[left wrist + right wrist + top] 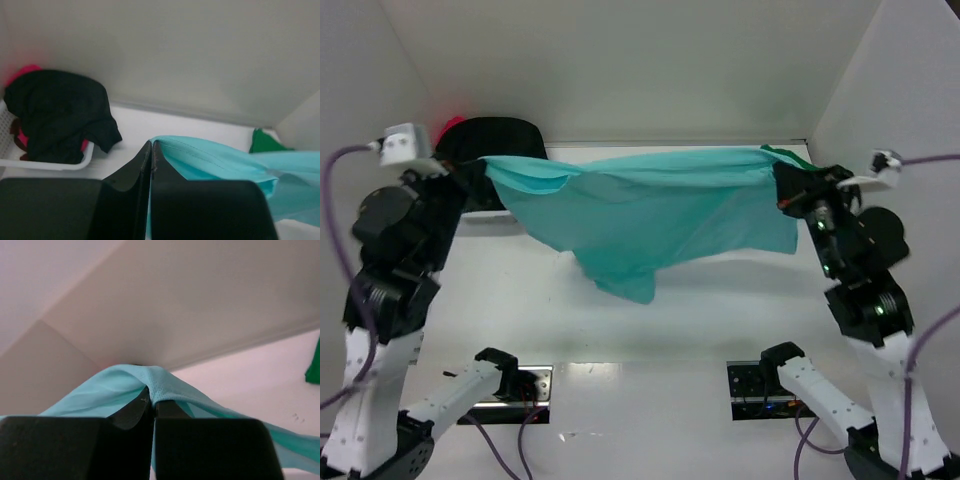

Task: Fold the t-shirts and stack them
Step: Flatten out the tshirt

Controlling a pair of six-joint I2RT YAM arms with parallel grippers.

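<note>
L pincer (pixel 480 172) & R pincer (pixel 783 188) both pinched tight on teal shirt (pixel 650 215), hung btw them above desk (pixel 650 340). L wrist cam shows black shirt (pixel 60 115) sitting in white basket (pixel 50 164), unclear from top.

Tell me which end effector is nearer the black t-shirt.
Left. The left end effector, shut on the light teal t-shirt, is close beside the black t-shirt at the far left. The right end effector grips that teal shirt's other end, far off at the right.

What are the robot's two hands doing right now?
Left gripper: closed, holding the light teal t-shirt.
Right gripper: closed, holding the same t-shirt.
</note>
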